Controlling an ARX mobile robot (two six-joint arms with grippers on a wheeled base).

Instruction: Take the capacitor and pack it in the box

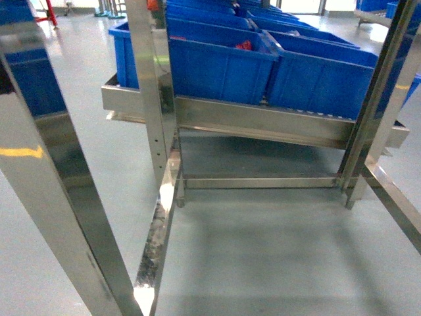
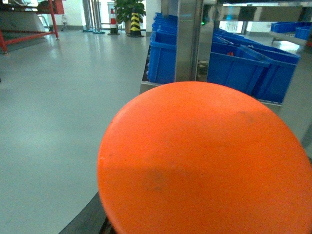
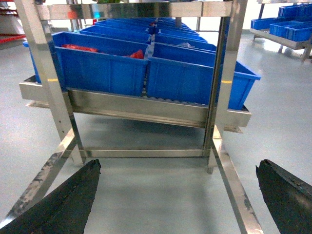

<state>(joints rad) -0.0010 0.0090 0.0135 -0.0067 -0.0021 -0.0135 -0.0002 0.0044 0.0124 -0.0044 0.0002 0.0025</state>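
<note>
The capacitor (image 2: pixel 204 161) fills most of the left wrist view as a bright orange-red round end, very close to the camera. My left gripper (image 2: pixel 204 219) is shut on it; only the edge of one dark finger (image 2: pixel 90 219) shows at its lower left. My right gripper (image 3: pixel 178 195) is open above the grey floor with nothing between its two dark fingers (image 3: pixel 63 204). Neither gripper shows in the head view. The box is out of view.
A steel rack (image 1: pixel 263 122) carries rows of blue bins (image 1: pixel 217 66), some holding red items (image 1: pixel 245 45). Steel uprights (image 1: pixel 154 99) and low rails (image 1: pixel 161 217) stand close in front. Grey floor (image 2: pixel 53 107) lies open to the left.
</note>
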